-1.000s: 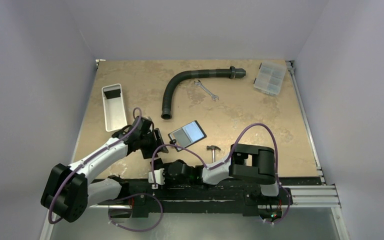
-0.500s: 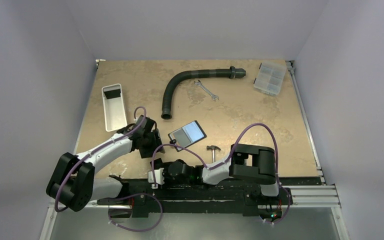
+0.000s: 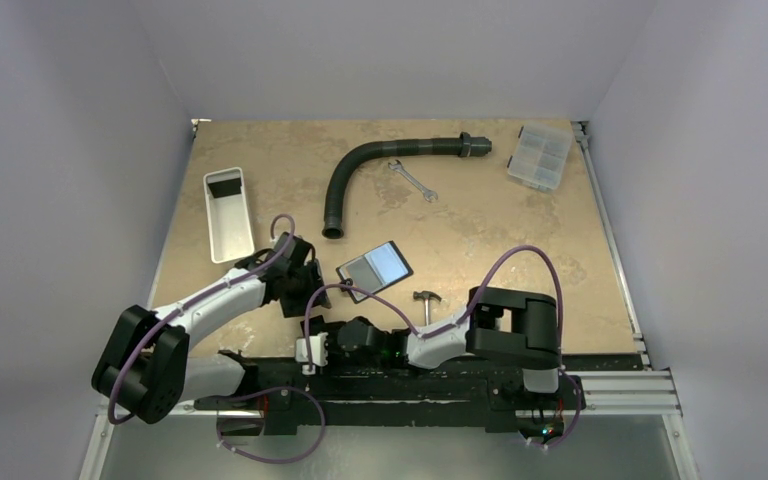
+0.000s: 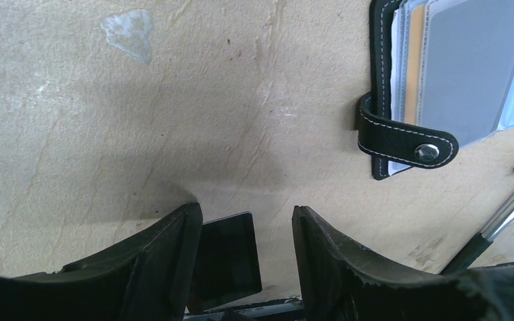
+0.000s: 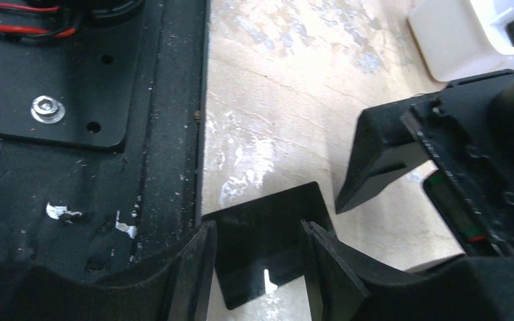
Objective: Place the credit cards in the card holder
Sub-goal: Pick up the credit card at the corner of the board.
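Low over the table (image 4: 107, 100), the left gripper (image 4: 246, 221) and right gripper (image 5: 260, 234) both stand spread, gripping nothing, astride a black credit card (image 4: 227, 257) lying flat near its front edge, with the open card holder (image 4: 442, 73) nearby.

Table (image 3: 500, 240): tan mottled top, seven loose items on it.
Far left: white tray (image 3: 228, 213), long axis running near-far, well apart from the rest. Far centre: black ribbed hose (image 3: 360, 168), curved, one end pointing near, the collared end right. A wrench (image 3: 412, 181) lies flat just beside the hose, inside its bend. Far right corner: clear compartment box (image 3: 540, 155), lid shut. Centre-near: card holder (image 3: 374, 268) lying open, glossy pockets up, snap strap folded over its edge. Small hammer (image 3: 426, 303) near the holder's near-right side, not touching it. One dark credit card (image 5: 261, 234) lies flat at the table's near edge, against the black base plate (image 5: 73, 87).
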`<state>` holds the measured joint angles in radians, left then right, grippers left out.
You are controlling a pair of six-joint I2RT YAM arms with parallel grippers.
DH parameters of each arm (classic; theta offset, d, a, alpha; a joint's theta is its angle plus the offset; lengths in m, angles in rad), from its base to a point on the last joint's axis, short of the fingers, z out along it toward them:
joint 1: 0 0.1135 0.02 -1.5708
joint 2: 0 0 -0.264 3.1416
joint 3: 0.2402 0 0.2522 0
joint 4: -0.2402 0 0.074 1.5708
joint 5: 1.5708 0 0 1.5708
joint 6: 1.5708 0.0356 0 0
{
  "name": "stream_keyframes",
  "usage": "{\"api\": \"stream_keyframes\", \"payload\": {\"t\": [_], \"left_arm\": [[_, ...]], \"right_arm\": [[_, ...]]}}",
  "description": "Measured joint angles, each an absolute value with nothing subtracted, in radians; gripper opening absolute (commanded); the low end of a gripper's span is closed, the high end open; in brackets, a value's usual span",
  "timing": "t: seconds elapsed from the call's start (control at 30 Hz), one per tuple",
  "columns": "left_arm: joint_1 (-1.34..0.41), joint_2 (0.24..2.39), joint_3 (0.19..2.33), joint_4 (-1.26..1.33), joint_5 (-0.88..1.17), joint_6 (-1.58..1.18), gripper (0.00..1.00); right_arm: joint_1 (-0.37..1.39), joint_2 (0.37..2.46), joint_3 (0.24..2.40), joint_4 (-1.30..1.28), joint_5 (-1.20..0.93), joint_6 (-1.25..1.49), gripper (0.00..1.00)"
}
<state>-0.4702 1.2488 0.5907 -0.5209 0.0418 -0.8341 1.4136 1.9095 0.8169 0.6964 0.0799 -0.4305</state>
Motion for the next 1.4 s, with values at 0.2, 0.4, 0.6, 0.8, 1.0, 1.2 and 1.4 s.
{"api": "stream_keyframes", "payload": {"t": [0.2, 0.4, 0.6, 0.8, 1.0, 1.2, 1.4], "left_arm": [[-0.48, 1.249, 0.59, -0.517, 0.045, -0.834, 0.56], [-0.48, 1.248, 0.587, -0.514, 0.046, -0.838, 0.56], [-0.48, 1.222, 0.568, -0.511, 0.054, -0.855, 0.56], [-0.484, 1.192, 0.546, -0.514, 0.07, -0.875, 0.56], [-0.496, 1.182, 0.541, -0.522, 0.075, -0.881, 0.56], [-0.498, 1.182, 0.541, -0.522, 0.075, -0.881, 0.56], [-0.498, 1.182, 0.541, -0.521, 0.074, -0.881, 0.56]], "right_arm": [[1.411, 1.888, 0.817, 0.705, 0.093, -0.43, 0.58], [1.411, 1.889, 0.817, 0.699, 0.05, -0.429, 0.72], [1.411, 1.891, 0.817, 0.701, 0.026, -0.43, 0.74], [1.411, 1.914, 0.817, 0.703, 0.024, -0.431, 0.74], [1.411, 1.938, 0.817, 0.7, 0.027, -0.437, 0.74], [1.411, 1.939, 0.817, 0.707, 0.056, -0.441, 0.68], [1.419, 1.939, 0.817, 0.723, 0.062, -0.444, 0.57]]}}
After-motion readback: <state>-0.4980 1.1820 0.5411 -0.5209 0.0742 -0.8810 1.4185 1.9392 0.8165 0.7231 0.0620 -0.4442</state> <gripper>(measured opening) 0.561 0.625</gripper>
